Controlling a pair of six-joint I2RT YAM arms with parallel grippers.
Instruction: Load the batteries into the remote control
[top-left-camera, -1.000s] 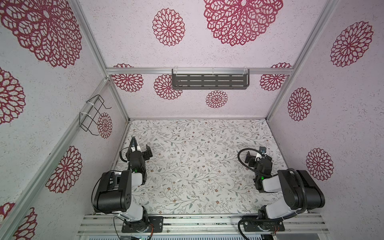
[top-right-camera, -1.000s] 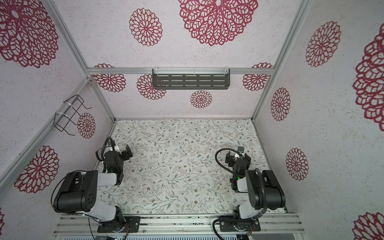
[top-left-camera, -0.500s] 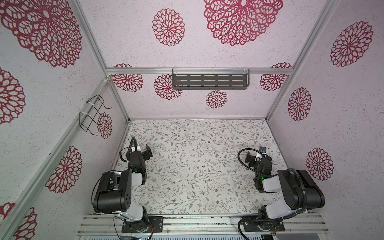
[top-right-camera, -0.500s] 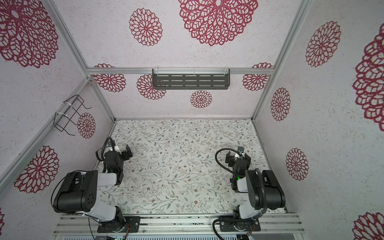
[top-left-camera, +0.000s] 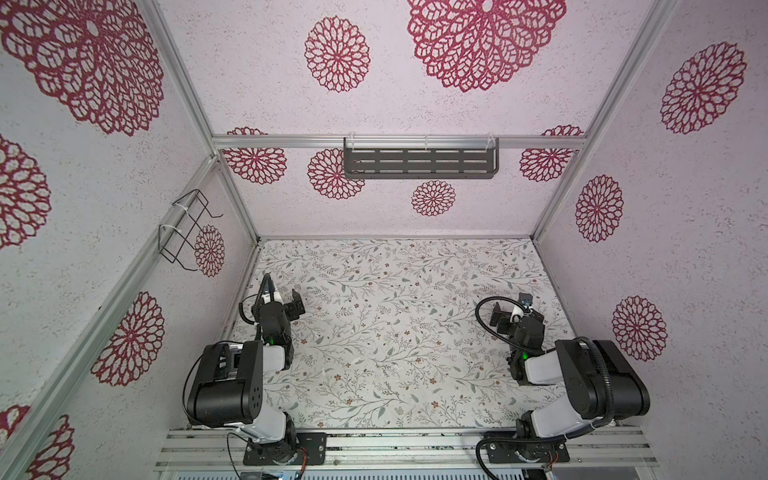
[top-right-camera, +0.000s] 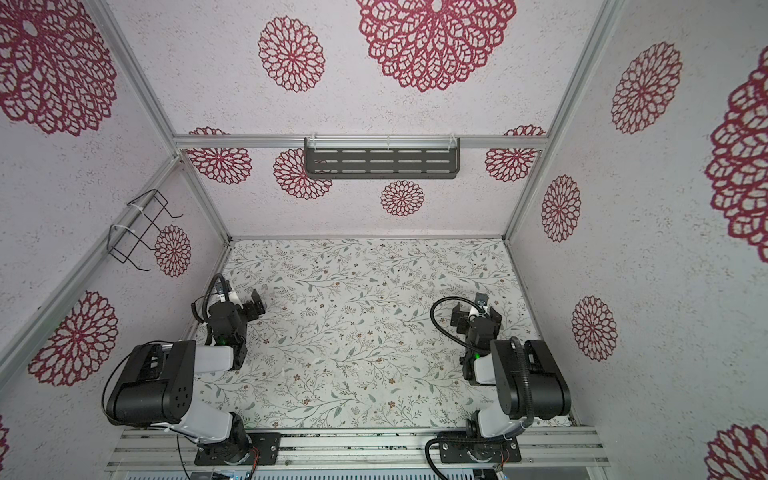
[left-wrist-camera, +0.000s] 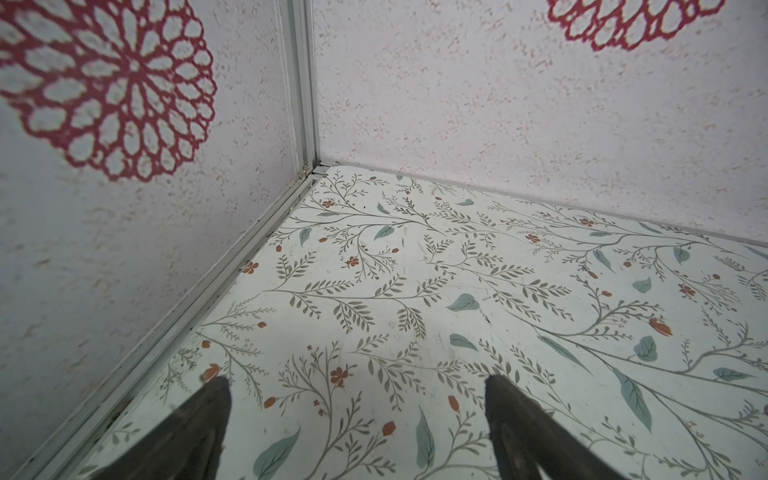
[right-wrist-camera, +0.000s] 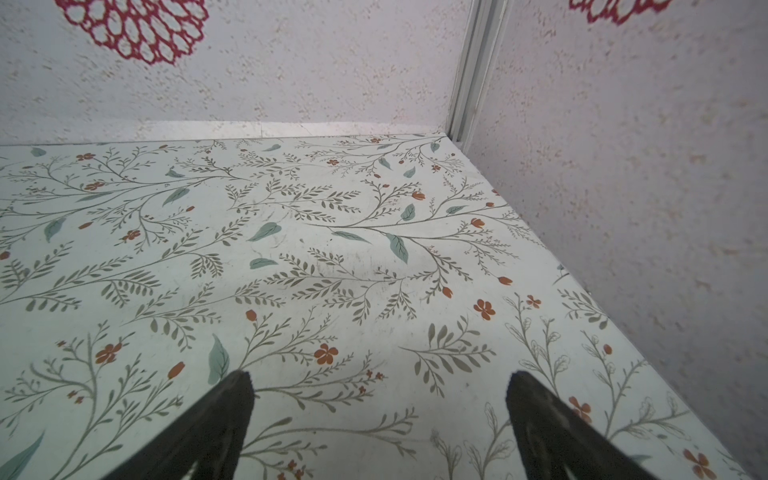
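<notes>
Cut off by the lower edge of the left wrist view: the 2 dark fingers (left-wrist-camera: 208, 419) of the left gripper (left-wrist-camera: 357, 384), only the tapering tips on show; spread wide, with bare floral table (left-wrist-camera: 415, 270) between them and nothing gripped. Much the same in the right wrist view: right gripper (right-wrist-camera: 380, 378) with 2 dark fingers (right-wrist-camera: 224, 419) running out at the lower edge, set wide apart, holding nothing.

Small and partly masked by wrist cameras and looped black cables in both top views: left gripper at lower left (top-left-camera: 281, 292), right gripper at lower right (top-left-camera: 516, 312); fingertips hard to separate from the housings there. Hidden under the 2 arms: strips of table along the lower left and lower right of each top view.

Remote control and batteries: not made out in any of the 4 views; no telling where, nor how either looks. On the visible table, only printed twigs, grey-green leaves and small orange flowers, with faint scuffs; a few tiny pale specks (top-left-camera: 356, 358) at lower centre in a top view, too small to identify.

At upper centre on the back wall, a dark slotted shelf (top-left-camera: 419, 160); at middle left, a black wire rack (top-left-camera: 187, 228); on the pale walls, red rosettes (top-left-camera: 336, 54), several cropped by the frame edges.
</notes>
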